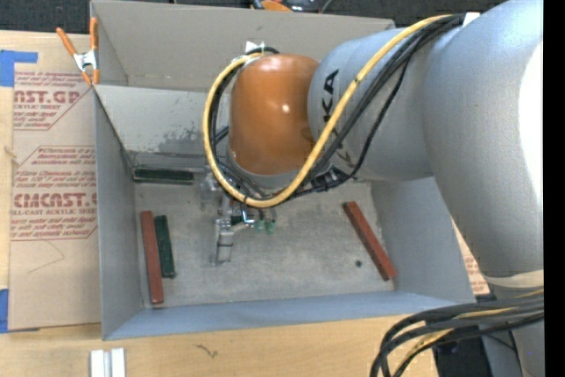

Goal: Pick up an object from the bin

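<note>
Our tool [224, 245] sits low over the middle of the grey bin [115, 146]; we can't tell how open it is or whether it's got anything. A small green bit [266, 226] lies just right of it. A red-brown bar [151, 259] and a dark green bar [164, 247] lie side by side at left, a second green bar [163, 176] by the back wall, and a second red-brown bar [368, 240] at right.

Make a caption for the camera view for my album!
End effector inside the grey bin; a red stick and a green stick lie side by side.
</note>
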